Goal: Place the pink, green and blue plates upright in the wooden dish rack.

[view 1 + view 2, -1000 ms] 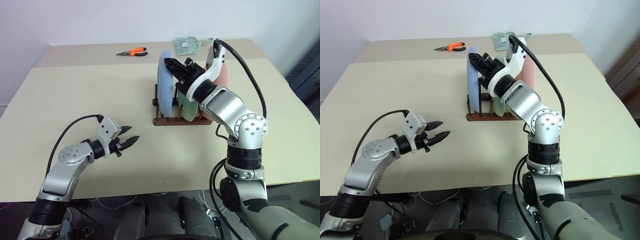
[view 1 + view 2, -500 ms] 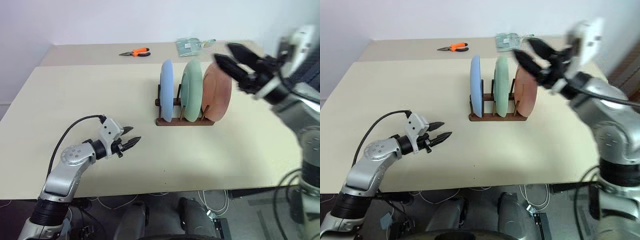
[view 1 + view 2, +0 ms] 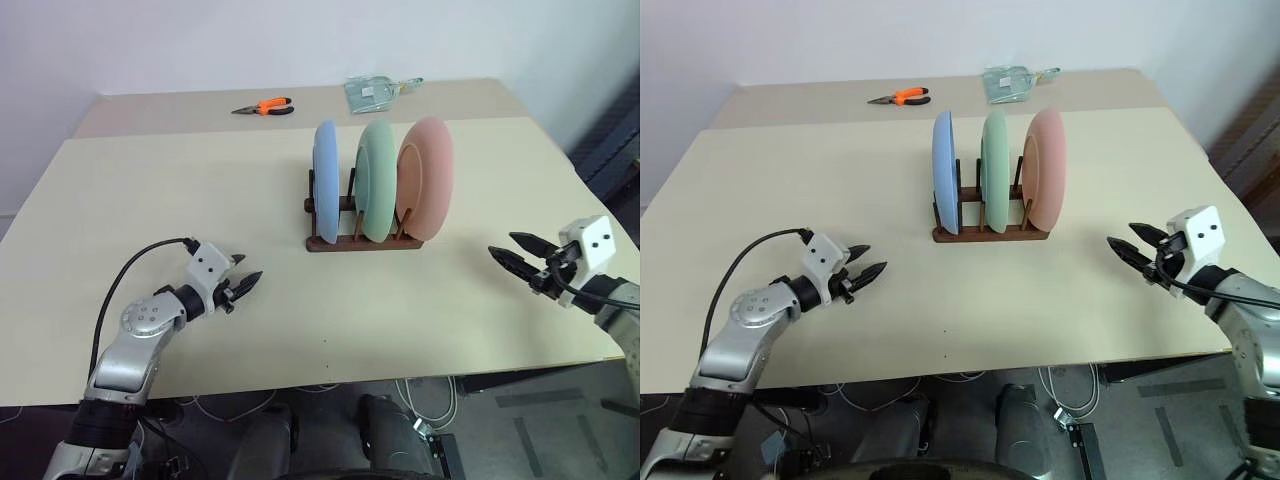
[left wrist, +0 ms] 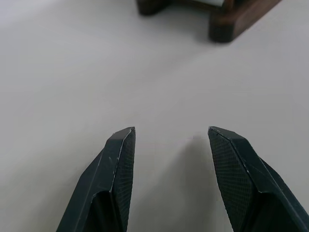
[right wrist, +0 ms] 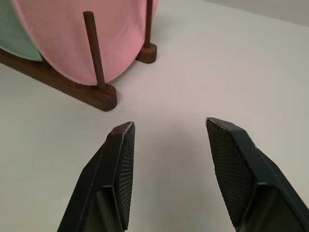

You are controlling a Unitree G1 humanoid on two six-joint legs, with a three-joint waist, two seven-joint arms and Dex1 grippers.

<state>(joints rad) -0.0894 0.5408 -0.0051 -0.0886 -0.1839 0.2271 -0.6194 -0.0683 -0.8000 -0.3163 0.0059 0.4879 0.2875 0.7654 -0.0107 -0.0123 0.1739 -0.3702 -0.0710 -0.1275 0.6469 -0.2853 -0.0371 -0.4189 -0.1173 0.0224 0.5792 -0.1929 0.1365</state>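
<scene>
Both of my grippers are empty, with the black fingers spread apart. My left gripper (image 3: 243,283) hangs low over the table (image 3: 150,190) on my left side, well apart from the rack. My right gripper (image 3: 515,252) is out on my right side, near the table's front right part, and it points towards the rack end where the pink plate stands.

At the middle of the table stands the wooden dish rack (image 3: 362,241). It is dark brown, with two parallel base bars and thin upright pegs. Three plates stand upright in it, on their edges, side by side. The blue plate (image 3: 325,182) is at the left end, the green plate (image 3: 377,180) is in the middle, and the pink plate (image 3: 425,179) is at the right end. In my right wrist view, one peg (image 5: 93,50) rises in front of the pink plate's face, and the green plate shows behind it. The bar ends of the rack (image 4: 231,19) show in my left wrist view, with bare table between them and my fingers (image 4: 118,169).

At the far edge of the table lie orange-handled pliers (image 3: 265,105). To the right of them lies a clear plastic packet (image 3: 378,91). Both are well apart from the rack. Between each gripper and the rack the table surface is bare.
</scene>
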